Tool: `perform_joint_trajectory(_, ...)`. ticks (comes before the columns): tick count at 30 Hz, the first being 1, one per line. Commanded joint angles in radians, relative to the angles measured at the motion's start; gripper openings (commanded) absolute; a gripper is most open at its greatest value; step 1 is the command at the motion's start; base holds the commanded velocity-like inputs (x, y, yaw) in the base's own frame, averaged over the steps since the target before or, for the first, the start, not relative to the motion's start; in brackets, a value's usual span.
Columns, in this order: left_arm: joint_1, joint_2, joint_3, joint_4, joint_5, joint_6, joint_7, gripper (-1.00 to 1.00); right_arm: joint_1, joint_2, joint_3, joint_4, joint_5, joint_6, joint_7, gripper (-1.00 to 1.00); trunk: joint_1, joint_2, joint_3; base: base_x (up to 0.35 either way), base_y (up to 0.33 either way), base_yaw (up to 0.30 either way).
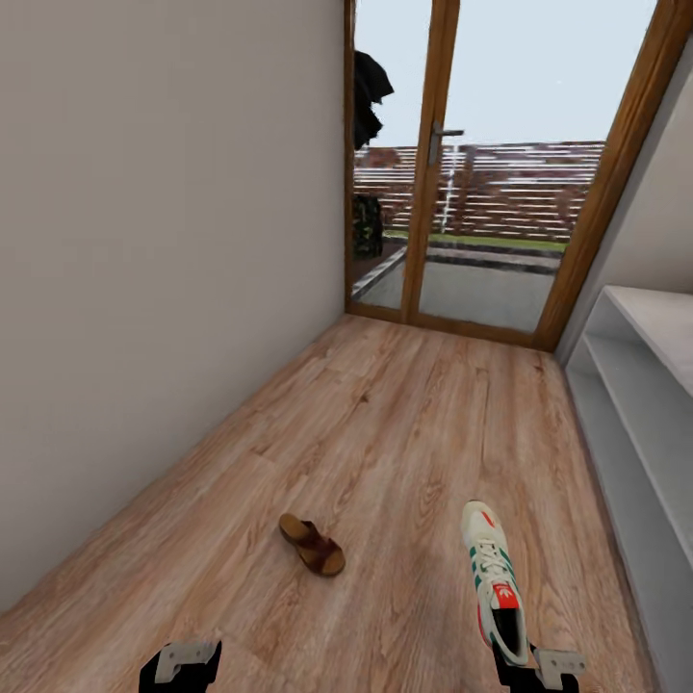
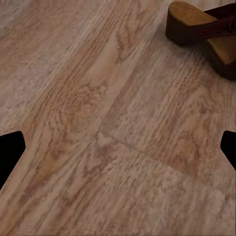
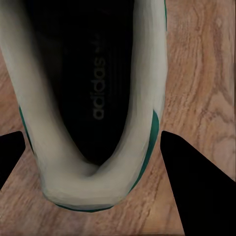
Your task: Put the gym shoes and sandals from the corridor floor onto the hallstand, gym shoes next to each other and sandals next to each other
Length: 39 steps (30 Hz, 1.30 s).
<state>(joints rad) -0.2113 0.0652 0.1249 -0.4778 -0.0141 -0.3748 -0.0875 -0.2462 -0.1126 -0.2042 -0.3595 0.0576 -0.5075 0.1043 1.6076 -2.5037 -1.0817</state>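
One off-white gym shoe (image 1: pixel 494 575) with green stripes is held up off the corridor floor (image 1: pixel 385 433), heel toward me. My right gripper (image 1: pixel 535 671) sits over that heel. In the right wrist view its fingertips (image 3: pixel 14 150) press on both sides of the gym shoe's heel (image 3: pixel 93 98), so the right gripper (image 3: pixel 93 142) is shut on it. A brown sandal (image 1: pixel 312 545) lies on the planks to the shoe's left. My left gripper (image 1: pixel 180 664) hangs open above bare floor, with the sandal (image 2: pixel 196 24) a short way ahead of the left gripper (image 2: pixel 118 147). The pale-grey hallstand (image 1: pixel 635 404) runs along the right wall.
A plain wall (image 1: pixel 144 289) closes the corridor on the left. A glazed wooden door (image 1: pixel 433 192) stands at the far end. Open planks stretch between the shoes and the door.
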Motion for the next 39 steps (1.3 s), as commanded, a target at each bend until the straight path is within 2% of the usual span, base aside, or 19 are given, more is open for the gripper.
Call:
perform_joint_trajectory(1,0.0,-0.001,0.007,0.001,-0.002,-0.003,-0.009,1.0,-0.001,0.001,-0.009,0.001,0.005,-0.003,0.008,-1.0,0.0,0.0,-0.001,0.143,0.253,-0.3)
perform_joint_trajectory(18,0.0,-0.001,0.007,0.001,-0.001,-0.003,-0.009,1.0,-0.001,0.0,-0.009,0.001,0.004,-0.002,0.009,-1.0,0.0,0.0,-0.001,0.06,0.296,-0.291)
perform_joint_trajectory(34,0.0,-0.001,0.007,0.001,-0.001,-0.003,-0.009,1.0,-0.001,0.001,-0.009,0.001,0.005,-0.002,0.008,-1.0,0.0,0.0,-0.001,0.042,0.306,-0.032)
perform_joint_trajectory(39,0.0,-0.001,0.007,0.001,-0.003,-0.003,-0.009,1.0,-0.001,0.0,-0.009,0.002,0.005,-0.002,0.009,-1.0,0.0,0.0,0.001,0.195,0.282,-0.253)
